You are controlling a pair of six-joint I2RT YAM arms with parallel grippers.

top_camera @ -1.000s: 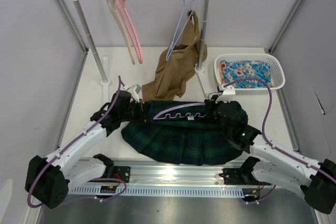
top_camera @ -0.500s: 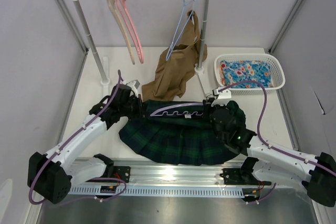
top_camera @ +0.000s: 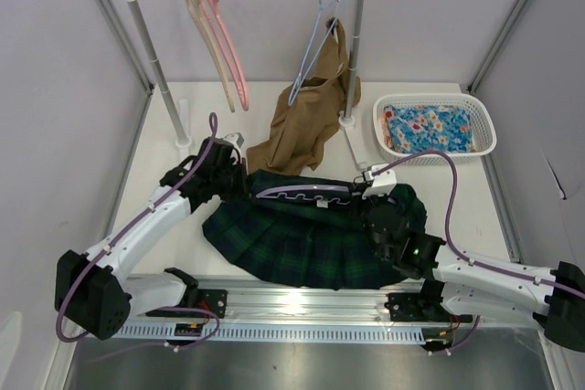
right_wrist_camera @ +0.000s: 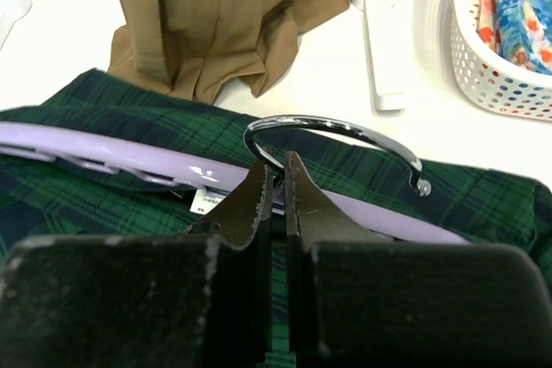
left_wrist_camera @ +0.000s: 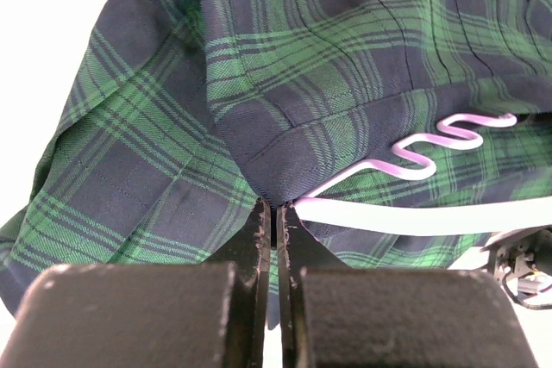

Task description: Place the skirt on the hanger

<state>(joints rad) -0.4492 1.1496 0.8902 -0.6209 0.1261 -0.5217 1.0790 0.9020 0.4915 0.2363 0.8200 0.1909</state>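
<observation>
One skirt (top_camera: 292, 246) pinched by left tool (left_wrist_camera: 276, 213), one hanger (top_camera: 302, 192) by right tool (right_wrist_camera: 278, 180).

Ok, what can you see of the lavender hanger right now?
The hanger is pale lavender plastic with a wavy, scalloped bar and a shiny metal hook. It lies across the upper edge of the plaid skirt. The right gripper is shut on the hook's base; the left gripper pinches skirt fabric at its far end.
</observation>
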